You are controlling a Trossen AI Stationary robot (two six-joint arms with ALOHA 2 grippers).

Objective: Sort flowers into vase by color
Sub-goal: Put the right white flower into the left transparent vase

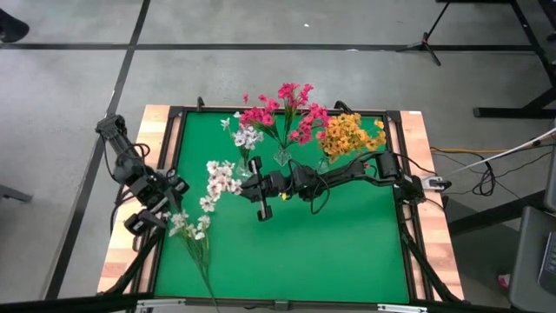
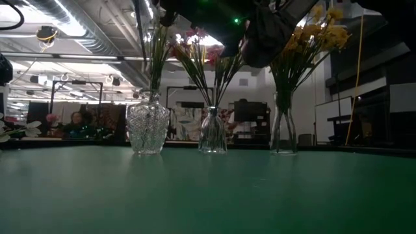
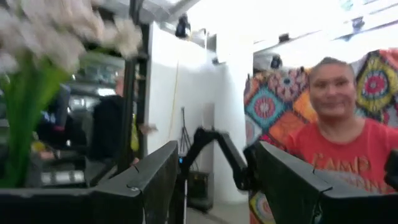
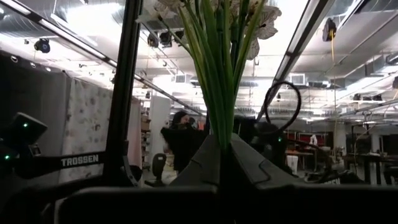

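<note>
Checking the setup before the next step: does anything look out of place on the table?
One white flower sprig lies flat at the table's left front, its stem running past the green mat's edge, not in a vase.

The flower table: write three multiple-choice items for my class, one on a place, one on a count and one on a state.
1. Where are the yellow-orange flowers?
A. lying flat on the mat
B. in the middle vase
C. in the right-hand vase of the row

2. How many glass vases stand on the green mat?
A. two
B. three
C. five

3. What is the state of the right tool?
A. shut on white sprigs
B. open and empty
C. shut on a vase

Answers:
1 C, the high view shows them at the right end of the row.
2 B, the low view shows three in a line.
3 A, the right wrist view shows green stems clamped between its fingers.
</note>
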